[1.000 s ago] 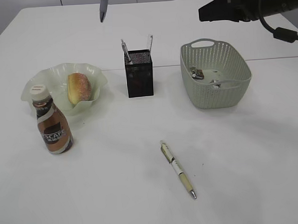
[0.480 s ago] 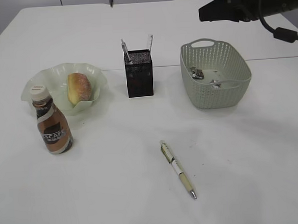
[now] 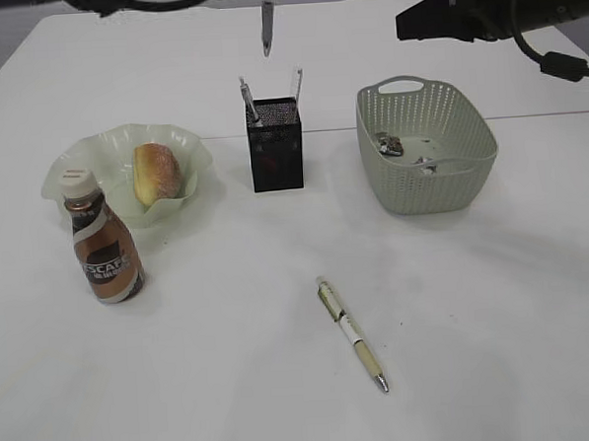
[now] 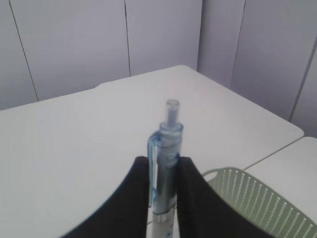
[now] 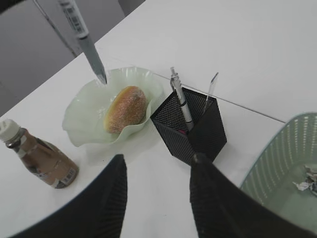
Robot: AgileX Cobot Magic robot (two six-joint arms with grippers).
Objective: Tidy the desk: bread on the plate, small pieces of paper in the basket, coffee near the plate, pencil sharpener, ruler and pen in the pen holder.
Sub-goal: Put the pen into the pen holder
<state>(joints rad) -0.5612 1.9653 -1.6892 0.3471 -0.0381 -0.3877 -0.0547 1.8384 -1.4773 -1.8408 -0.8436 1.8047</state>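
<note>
Left gripper [image 4: 162,198], high over the far side of the white tabletop [image 3: 234,382], with black jaws closed on a translucent blue-clipped pen [image 4: 166,163], held upright, tip down, hanging above and just behind the black mesh square pen holder [image 3: 274,143]. In the exterior view only the lower barrel of that held pen visible at the top edge. Right gripper [image 5: 158,196] raised at the far right, black jaws standing apart with nothing between them, looking down on the holder.

In the pen holder: a silver-clipped pen [image 5: 181,101] leaning at the left corner and a thin clear ruler [image 5: 211,87] standing at the right corner. Left of the holder, a pale green wavy-edged plate [image 3: 84,157] carrying a golden sugared bread roll [image 3: 156,173]. Just in front of the plate at the near left, touching or nearly touching its rim, a brown bottle of coffee with a white cap [image 3: 103,245], upright. Right of the holder, a grey-green perforated plastic basket [image 3: 441,188] with small scraps of paper [image 3: 394,146] on its floor. Near centre of the tabletop, well apart from everything else, a cream and dark green pen [image 3: 352,333] lying flat, tip pointing to the near right.
</note>
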